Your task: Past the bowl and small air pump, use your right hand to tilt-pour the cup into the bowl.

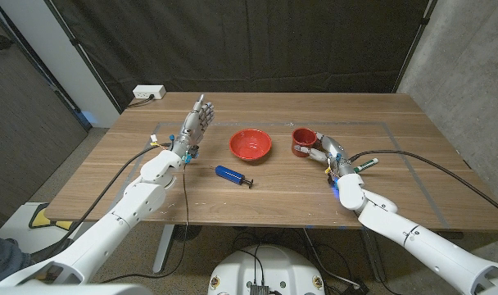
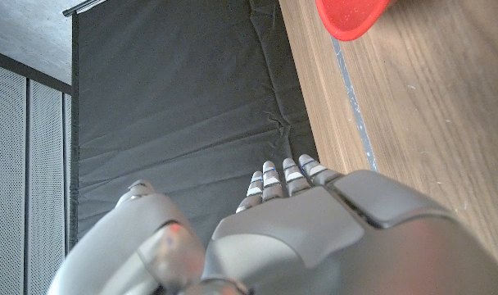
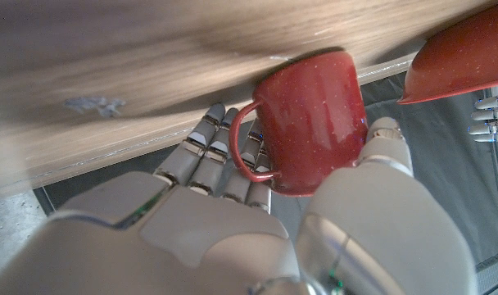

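A red cup point(image 1: 302, 141) stands upright on the wooden table point(image 1: 396, 188), just right of the red bowl point(image 1: 250, 144). My right hand point(image 1: 328, 152) grips the cup from its right side. In the right wrist view the fingers point(image 3: 224, 152) lie by the handle of the cup point(image 3: 314, 123) and the thumb point(image 3: 387, 143) presses its other side; the bowl point(image 3: 462, 61) shows beyond. A small blue air pump point(image 1: 231, 174) lies in front of the bowl. My left hand point(image 1: 196, 123) stands raised left of the bowl, fingers straight and apart, holding nothing. Its fingers point(image 2: 286, 176) point past the table edge, the bowl point(image 2: 351, 16) off to the side.
A white power strip point(image 1: 149, 93) sits at the table's back left corner. Grey tape lines point(image 1: 400, 139) mark a rectangle on the tabletop. Black cables run along both arms. A dark curtain point(image 1: 273, 41) hangs behind the table.
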You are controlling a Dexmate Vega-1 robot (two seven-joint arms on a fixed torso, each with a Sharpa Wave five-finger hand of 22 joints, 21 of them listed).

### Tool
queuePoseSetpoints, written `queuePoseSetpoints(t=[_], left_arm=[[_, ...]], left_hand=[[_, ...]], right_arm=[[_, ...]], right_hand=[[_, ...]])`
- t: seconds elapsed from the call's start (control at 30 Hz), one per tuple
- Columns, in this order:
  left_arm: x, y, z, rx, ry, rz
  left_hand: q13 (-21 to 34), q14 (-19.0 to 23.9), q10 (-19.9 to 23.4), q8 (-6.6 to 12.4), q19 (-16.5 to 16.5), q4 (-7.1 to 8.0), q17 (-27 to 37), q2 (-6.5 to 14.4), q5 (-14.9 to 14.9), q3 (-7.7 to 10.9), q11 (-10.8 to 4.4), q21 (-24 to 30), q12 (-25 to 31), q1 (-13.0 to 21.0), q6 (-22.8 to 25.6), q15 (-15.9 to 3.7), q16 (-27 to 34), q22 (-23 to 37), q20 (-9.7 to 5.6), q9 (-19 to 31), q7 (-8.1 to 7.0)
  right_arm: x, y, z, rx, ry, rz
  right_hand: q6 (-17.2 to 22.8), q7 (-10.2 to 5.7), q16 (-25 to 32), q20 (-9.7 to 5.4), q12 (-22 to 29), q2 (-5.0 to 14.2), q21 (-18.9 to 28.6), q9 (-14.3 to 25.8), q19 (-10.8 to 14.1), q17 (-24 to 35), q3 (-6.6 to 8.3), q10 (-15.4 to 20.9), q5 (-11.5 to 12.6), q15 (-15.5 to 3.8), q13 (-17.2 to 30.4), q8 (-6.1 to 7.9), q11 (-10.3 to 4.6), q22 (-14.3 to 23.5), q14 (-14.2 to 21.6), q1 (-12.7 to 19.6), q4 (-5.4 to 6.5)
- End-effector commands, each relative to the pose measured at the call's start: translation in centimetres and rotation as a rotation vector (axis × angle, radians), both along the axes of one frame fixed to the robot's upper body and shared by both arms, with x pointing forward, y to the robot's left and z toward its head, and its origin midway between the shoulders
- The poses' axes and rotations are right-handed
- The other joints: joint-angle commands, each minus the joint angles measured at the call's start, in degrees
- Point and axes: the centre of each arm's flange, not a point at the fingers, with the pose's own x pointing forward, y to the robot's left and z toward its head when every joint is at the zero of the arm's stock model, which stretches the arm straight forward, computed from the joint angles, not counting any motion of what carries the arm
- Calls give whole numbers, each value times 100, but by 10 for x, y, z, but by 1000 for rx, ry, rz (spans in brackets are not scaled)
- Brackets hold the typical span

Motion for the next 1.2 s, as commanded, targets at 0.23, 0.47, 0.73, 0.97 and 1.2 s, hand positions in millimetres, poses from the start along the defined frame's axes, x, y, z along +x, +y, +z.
queuePoseSetpoints(t=[0.23, 0.47, 0.73, 0.97, 1.2], left_arm=[[1, -2, 0, -8, 1, -1], [-2, 0, -1, -17, -5, 6], [-7, 7, -4, -29, -3, 23], [-12, 12, 0, -16, -13, 33], [-12, 15, 3, -51, 21, 26]], left_hand=[[15, 32, 71, -11, -29, 19, 27, 47, 47, -49, -13, -1, -20, -8, 68, 22, -5, 20, 33, 32, 9], [15, 46, 85, -10, -23, 18, 27, 55, 48, -55, -15, 2, -17, -7, 77, 23, -1, 20, 31, 32, 7], [15, 53, 90, -10, -22, 16, 26, 64, 51, -60, -13, 2, -18, -4, 85, 23, -1, 21, 28, 32, 6], [15, 67, 111, -7, -18, 13, 26, 76, 52, -65, -27, 4, -14, 0, 101, 23, 2, 21, 23, 32, 9], [15, 105, 153, 5, -130, 8, 25, 100, 56, -74, -25, -36, -5, 11, 152, 26, 11, 22, -32, 33, 11]], right_arm=[[-5, 1, 0, 61, -62, -31], [-10, -2, 5, 80, -94, -34], [-16, 0, 13, 73, -116, -26], [-22, -1, 20, 104, -129, 1], [-31, -4, 32, 115, -150, 27]], right_hand=[[1661, -608, -6, -529, 143, 604, 206, 33, 350, 34, 150, 1241, -131, -756, 30, 319, -357, 166, 665, 664, 15], [1787, -605, 59, -661, 92, 789, 236, 16, 472, 14, 260, 1500, -270, -939, 17, 244, -301, 154, 1261, 970, -26], [1995, -571, 0, -768, 52, 890, 315, 6, 720, -1, 351, 1735, -396, -994, 11, 200, -283, 148, 1511, 1271, -73], [2040, -551, -24, -784, 40, 911, 322, 5, 754, -3, 363, 1797, -444, -997, 10, 181, -279, 145, 1555, 1325, -67], [2064, -504, -76, -813, 27, 925, 335, 7, 812, -10, 366, 1873, -510, -999, 9, 149, -269, 140, 1556, 1365, -53]])
